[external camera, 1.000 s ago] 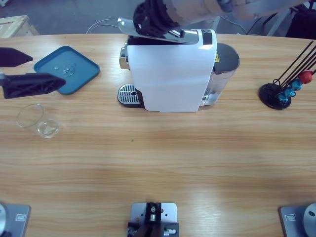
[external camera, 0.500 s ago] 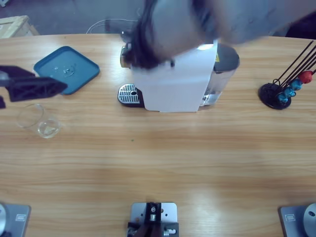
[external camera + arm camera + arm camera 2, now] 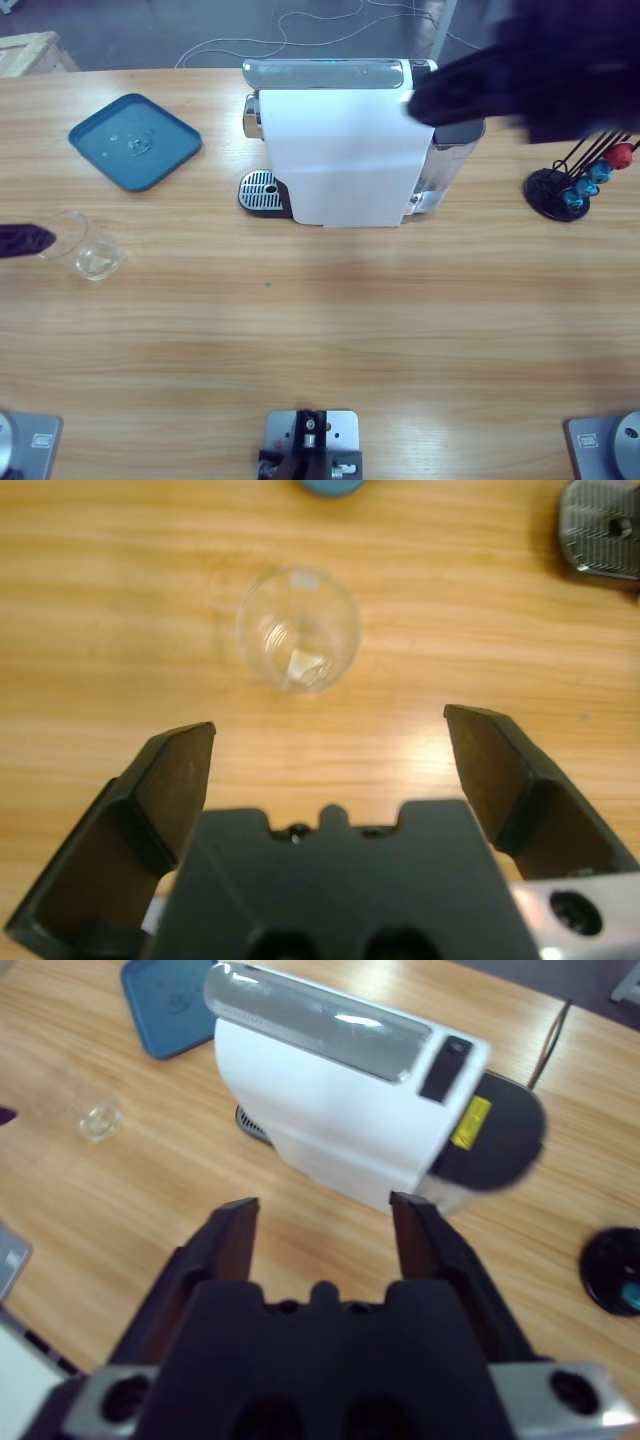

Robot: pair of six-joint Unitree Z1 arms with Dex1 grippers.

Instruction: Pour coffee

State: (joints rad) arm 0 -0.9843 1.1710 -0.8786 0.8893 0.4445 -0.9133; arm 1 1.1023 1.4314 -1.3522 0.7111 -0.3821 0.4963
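Left tool (image 3: 328, 742) spread; glass (image 3: 298, 628) ahead, apart | right tool (image 3: 322, 1218) spread over coffee machine (image 3: 345, 1100)

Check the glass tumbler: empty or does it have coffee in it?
Empty. The glass tumbler stands upright on the table; both views show clear glass and wood through it, no dark liquid.

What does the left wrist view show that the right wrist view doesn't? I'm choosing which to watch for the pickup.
Only the left wrist view shows both fingers of the left gripper, open, short of the empty glass. Only the right wrist view shows the coffee machine's body, the capsule stand's base and the right gripper, open. Both show the glass, the blue tray and the wooden table.
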